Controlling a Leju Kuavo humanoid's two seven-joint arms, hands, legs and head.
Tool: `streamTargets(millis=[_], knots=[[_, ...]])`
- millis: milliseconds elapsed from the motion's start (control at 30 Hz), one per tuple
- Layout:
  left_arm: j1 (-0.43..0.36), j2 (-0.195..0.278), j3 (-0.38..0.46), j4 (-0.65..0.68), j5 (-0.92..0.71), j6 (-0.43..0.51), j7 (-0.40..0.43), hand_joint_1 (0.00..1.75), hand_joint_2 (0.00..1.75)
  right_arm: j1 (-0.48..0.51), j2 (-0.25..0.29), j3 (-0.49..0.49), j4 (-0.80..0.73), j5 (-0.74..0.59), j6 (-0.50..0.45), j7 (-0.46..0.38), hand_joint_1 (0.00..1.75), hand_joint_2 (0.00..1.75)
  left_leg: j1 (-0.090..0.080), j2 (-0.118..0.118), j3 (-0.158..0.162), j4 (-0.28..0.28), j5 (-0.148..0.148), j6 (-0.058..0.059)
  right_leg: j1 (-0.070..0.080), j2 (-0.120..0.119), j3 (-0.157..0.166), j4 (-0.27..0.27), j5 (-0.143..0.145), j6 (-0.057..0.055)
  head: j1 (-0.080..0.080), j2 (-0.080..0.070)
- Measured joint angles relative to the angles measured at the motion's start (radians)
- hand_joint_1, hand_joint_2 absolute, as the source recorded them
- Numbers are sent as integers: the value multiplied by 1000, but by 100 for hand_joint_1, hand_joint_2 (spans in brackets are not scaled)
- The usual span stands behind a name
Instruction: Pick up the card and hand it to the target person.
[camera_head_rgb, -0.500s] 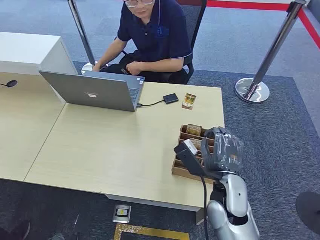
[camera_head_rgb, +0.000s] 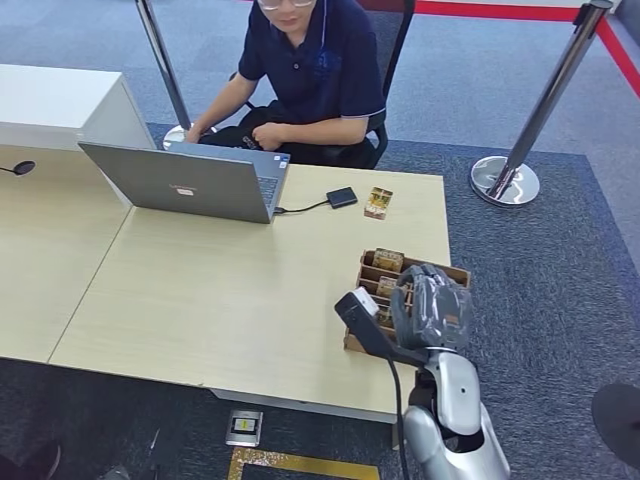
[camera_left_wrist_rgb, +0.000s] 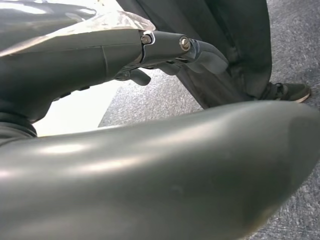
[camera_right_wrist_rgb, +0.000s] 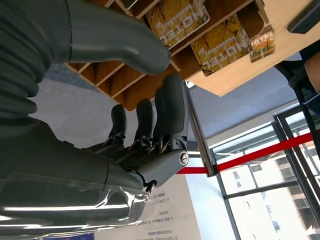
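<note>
A wooden card box (camera_head_rgb: 367, 271) stands near the table's right front corner, with yellow-brown cards (camera_right_wrist_rgb: 176, 20) standing in its slots. My right hand (camera_head_rgb: 433, 305) hovers over the box's right part, fingers (camera_right_wrist_rgb: 166, 111) curled below the thumb (camera_right_wrist_rgb: 124, 44) with a gap between them and nothing held. One loose card (camera_head_rgb: 378, 202) lies farther back on the table. The seated person (camera_head_rgb: 313, 70) in a dark blue shirt is behind the table's far edge. My left hand (camera_left_wrist_rgb: 113, 55) hangs beside my body, its fingers stretched out and holding nothing.
A grey laptop (camera_head_rgb: 189, 182) stands open at the left of the wooden table (camera_head_rgb: 226, 290), cabled to a small black device (camera_head_rgb: 341, 197). A chrome barrier post (camera_head_rgb: 521, 150) stands on the carpet to the right. A white counter (camera_head_rgb: 53, 100) is at far left.
My right hand has shifted slightly left and lower over the card box. The person and the things on the table are as before.
</note>
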Motion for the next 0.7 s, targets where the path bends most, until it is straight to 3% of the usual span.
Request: streamTargets(millis=[200, 400, 600, 700], knots=[[0, 0, 0, 0, -4, -7, 0, 0, 0, -10, 3, 3, 36, 2, 7, 7, 116, 175, 0, 0, 0, 0, 0, 0, 0, 0, 0, 0, 0, 0, 0, 0], [0, 0, -1, 0, -6, -9, 0, 0, 0, -18, 9, 4, 64, 5, 13, 16, 88, 175, 0, 0, 0, 0, 0, 0, 0, 0, 0, 0, 0, 0, 0, 0], [0, 0, -1, 0, -7, -10, 0, 0, 0, -26, 11, 4, 94, 8, 15, 24, 75, 175, 0, 0, 0, 0, 0, 0, 0, 0, 0, 0, 0, 0, 0, 0], [0, 0, -2, 0, -8, -10, 0, 0, 0, -27, 12, 4, 105, 9, 15, 28, 77, 175, 0, 0, 0, 0, 0, 0, 0, 0, 0, 0, 0, 0, 0, 0]])
